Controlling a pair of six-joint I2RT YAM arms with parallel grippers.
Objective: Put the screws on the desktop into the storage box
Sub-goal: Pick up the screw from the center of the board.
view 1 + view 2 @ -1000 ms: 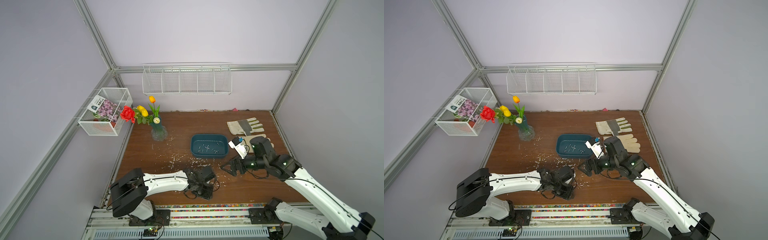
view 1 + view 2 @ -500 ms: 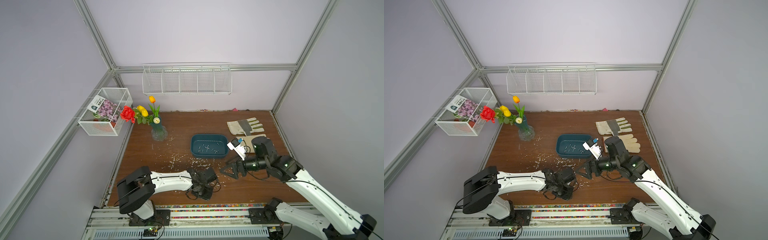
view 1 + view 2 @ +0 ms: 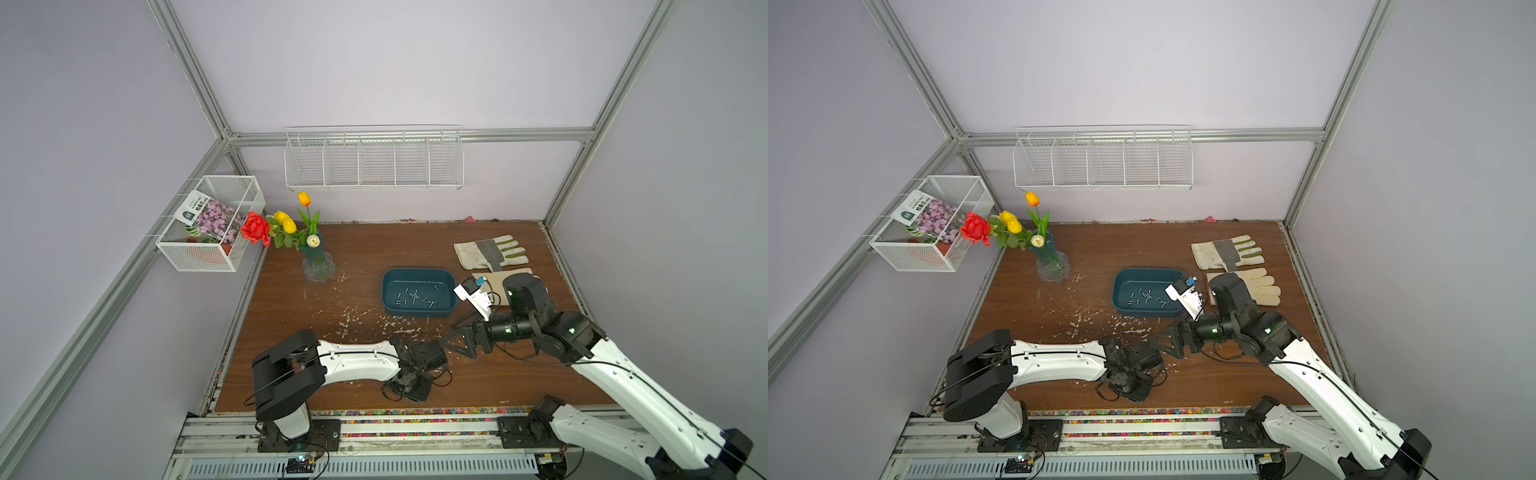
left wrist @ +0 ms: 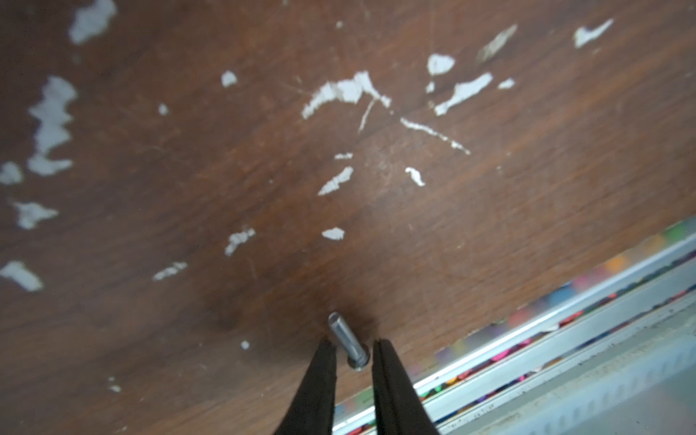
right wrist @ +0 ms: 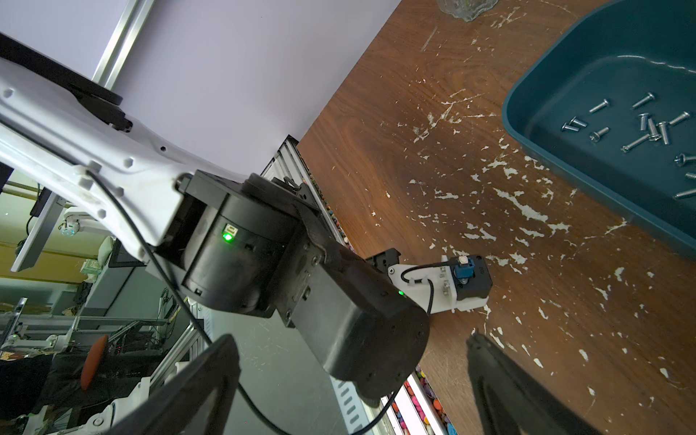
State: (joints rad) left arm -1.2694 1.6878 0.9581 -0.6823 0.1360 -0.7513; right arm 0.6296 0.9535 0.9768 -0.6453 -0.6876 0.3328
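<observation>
In the left wrist view a small silver screw [image 4: 348, 341] lies on the brown desktop [image 4: 339, 211] near its front edge. My left gripper [image 4: 354, 344] has its black fingers drawn in narrowly on either side of the screw's head, not yet shut on it. In both top views that gripper points down by the front edge, its tips hidden under its own wrist [image 3: 417, 365]. The dark teal storage box [image 3: 417, 272] holds several screws [image 3: 415, 296], also seen in the right wrist view [image 5: 647, 124]. My right gripper [image 3: 449, 338] hangs wide open and empty just right of the left wrist.
Two work gloves [image 3: 490, 253] lie at the back right, one partly behind the right arm. A glass vase of flowers [image 3: 318, 266] stands back left. White wire baskets [image 3: 374, 162] hang on the walls. A coloured strip and metal rail [image 3: 415, 411] run along the front edge.
My left gripper has moved right to the screw but hasn't closed on it yet. The right gripper has stayed about where it was, still open.
</observation>
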